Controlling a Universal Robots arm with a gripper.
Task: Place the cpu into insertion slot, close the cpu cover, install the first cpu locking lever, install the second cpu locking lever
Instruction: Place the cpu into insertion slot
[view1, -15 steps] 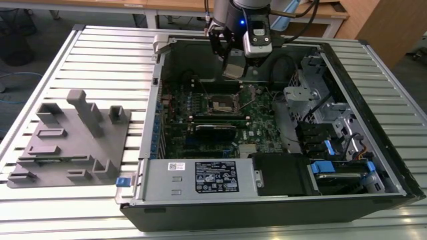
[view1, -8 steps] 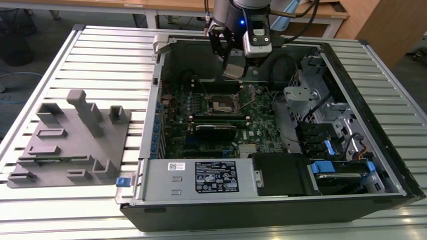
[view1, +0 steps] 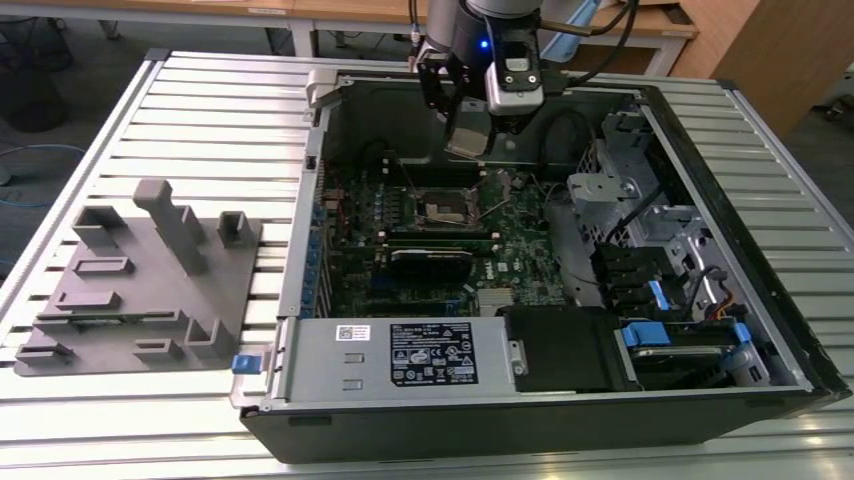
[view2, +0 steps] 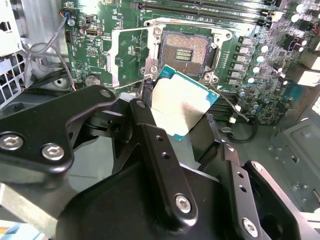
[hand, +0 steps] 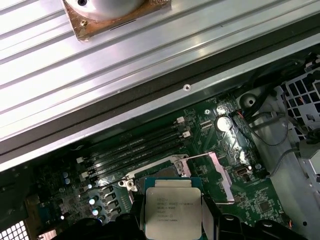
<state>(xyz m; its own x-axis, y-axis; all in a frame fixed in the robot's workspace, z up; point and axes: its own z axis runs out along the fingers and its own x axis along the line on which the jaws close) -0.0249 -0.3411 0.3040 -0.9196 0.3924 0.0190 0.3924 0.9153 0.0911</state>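
Hanging over the green circuit board, the cpu (view2: 182, 102) is clamped by two opposite edges between the black fingers (view2: 145, 125) of the gripper (view2: 180, 117), which is closed down to the chip's width. In the second wrist view the chip is seen tilted, its near corner just short of the insertion slot (view2: 185, 50) and clear of it. The slot's dark contact field is left exposed. The cpu cover (view2: 115, 57) is swung open to one side of the slot, with green board visible through its window. A thin locking lever (view2: 229, 104) is seen raised at an angle on the slot's other side. Long black memory sockets lie beyond the slot. In the exterior view the gripper is positioned inside the open computer case (view1: 534, 430), which is laid on a slatted metal table (view1: 200, 110).
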